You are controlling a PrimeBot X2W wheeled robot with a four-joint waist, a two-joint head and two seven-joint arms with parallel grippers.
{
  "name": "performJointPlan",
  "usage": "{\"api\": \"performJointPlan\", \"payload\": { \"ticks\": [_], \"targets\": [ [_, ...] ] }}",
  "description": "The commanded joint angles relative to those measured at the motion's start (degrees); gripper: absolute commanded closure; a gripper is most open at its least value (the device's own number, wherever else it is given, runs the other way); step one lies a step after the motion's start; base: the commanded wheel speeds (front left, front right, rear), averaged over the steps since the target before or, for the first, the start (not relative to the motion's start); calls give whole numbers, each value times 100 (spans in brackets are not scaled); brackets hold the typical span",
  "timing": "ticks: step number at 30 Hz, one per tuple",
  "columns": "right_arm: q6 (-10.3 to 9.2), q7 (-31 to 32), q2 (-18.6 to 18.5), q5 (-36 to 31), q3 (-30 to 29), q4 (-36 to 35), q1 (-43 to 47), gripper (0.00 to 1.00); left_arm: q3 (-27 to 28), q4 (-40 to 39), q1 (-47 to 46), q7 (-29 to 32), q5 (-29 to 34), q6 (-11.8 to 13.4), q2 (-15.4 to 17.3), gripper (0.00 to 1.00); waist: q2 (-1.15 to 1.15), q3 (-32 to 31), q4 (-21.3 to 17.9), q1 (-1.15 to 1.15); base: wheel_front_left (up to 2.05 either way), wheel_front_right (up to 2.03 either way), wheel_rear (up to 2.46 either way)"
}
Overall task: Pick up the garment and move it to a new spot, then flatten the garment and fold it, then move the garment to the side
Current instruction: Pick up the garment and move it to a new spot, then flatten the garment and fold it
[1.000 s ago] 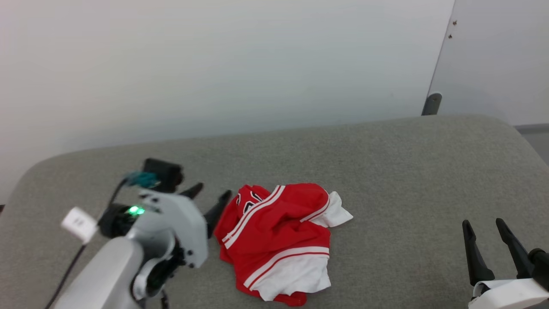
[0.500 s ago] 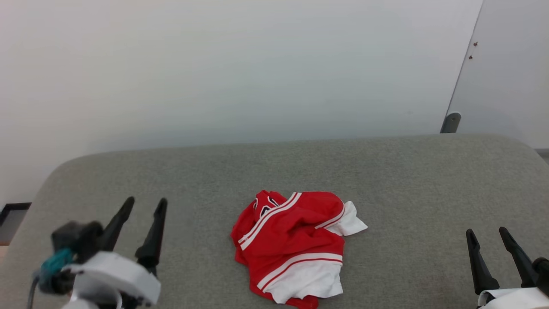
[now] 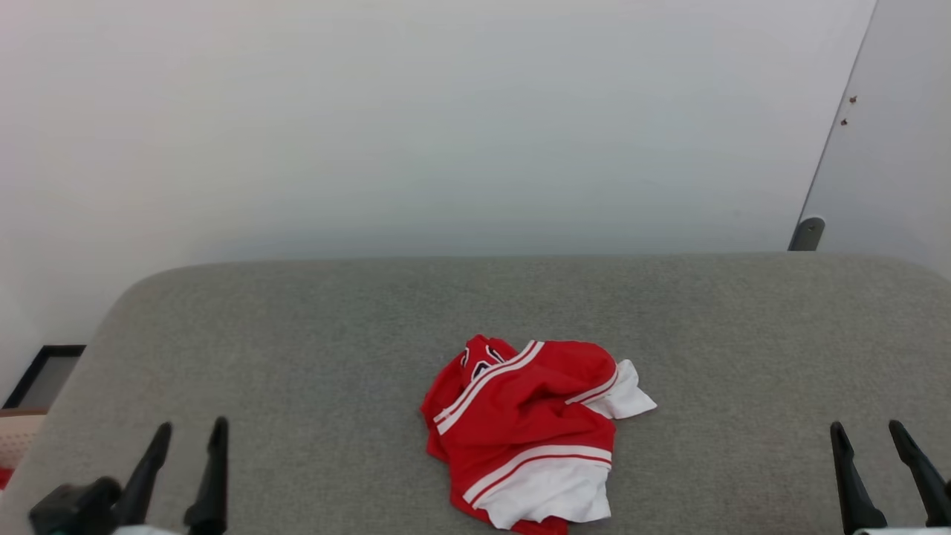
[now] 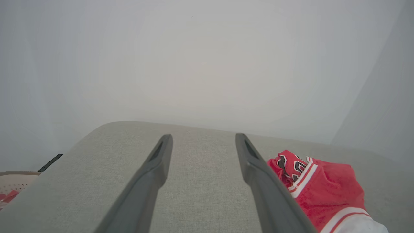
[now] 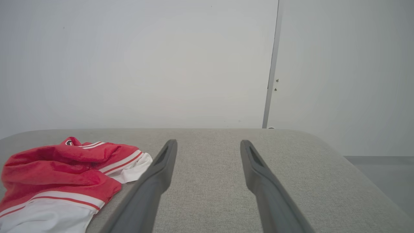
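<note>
- The garment [image 3: 524,431] is seen as a crumpled red and white heap on the grey cloth-covered surface [image 3: 334,327]; it lies a little right of the middle and toward the near edge in the head view
- A scrap of black, white-edged lettering [image 3: 479,364] is shown on a fold at the far left of the heap; the word cannot be read
- A white sleeve end [image 3: 630,397] is pushed out to the right of the heap; a second white panel [image 3: 550,499], edged with red and white stripes, is spread at the near side
- The left gripper [image 3: 191,435] is held at the lower left of the head view, well above the grey surface and well apart from the garment; its jaws are spread wide and nothing is gripped
- In the left wrist view its fingers [image 4: 152,174] are seen with bare grey cloth between them; the garment is partly hidden behind the right-hand finger
- The right gripper [image 3: 867,435] is held at the lower right, also well apart from the garment; its jaws are parted wide and nothing is held
- In the right wrist view its fingers [image 5: 155,178] are seen over bare grey cloth, the garment lying off to the left
- A pale wall [image 3: 446,126] is seen behind the surface; a pale perforated container [image 4: 13,183] with something red in it is glimpsed beyond the left edge
</note>
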Motion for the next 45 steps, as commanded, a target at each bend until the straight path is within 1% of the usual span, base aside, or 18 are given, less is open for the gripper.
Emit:
{"api": "performJointPlan", "payload": {
  "ticks": [1, 2, 4, 11, 20, 28, 36, 40, 45],
  "targets": [
    [3, -36, 38, 9, -48, -6, 88, 0, 108, -14, 128, -25, 37, -45, -34, 0, 0, -21, 44, 0, 0, 0, 0],
    [3, -36, 38, 9, -48, -6, 88, 0, 108, -14, 128, -25, 37, -45, -34, 0, 0, -21, 44, 0, 0, 0, 0],
    [3, -54, 62, -13, -103, -24, 169, 0, 277, -48, 223, -29, 88, -67, -74, 0, 0, -31, 85, 0, 0, 0, 0],
    [3, -77, 170, -59, -198, -91, 319, 0, 767, -95, 509, -25, 313, -257, -311, 0, 0, -45, 169, 0, 0, 0, 0],
    [3, -82, 185, -60, -175, -135, 341, 0, 991, -39, 550, -26, 512, -466, -556, 0, 0, -1, 198, 0, 0, 0, 0],
    [3, -83, 190, -66, -94, -148, 222, 0, 865, -74, 357, 82, 521, -558, -491, 0, 0, 72, 151, 0, 0, 0, 0],
    [3, -84, 189, -55, -11, -145, 122, 0, 688, -246, 66, 481, 456, -629, -389, 0, 0, 181, 66, 0, 0, 0, 0],
    [3, -84, 197, -40, 55, -131, 44, 0, 573, -363, -121, 790, 391, -647, -343, 0, 0, 244, -5, 0, 0, 0, 0],
    [3, -83, 233, -70, 142, -131, -37, 0, 358, -434, -471, 1504, 178, -707, -278, 0, 0, 340, -116, 0, 0, 0, 0]
  ]
}}
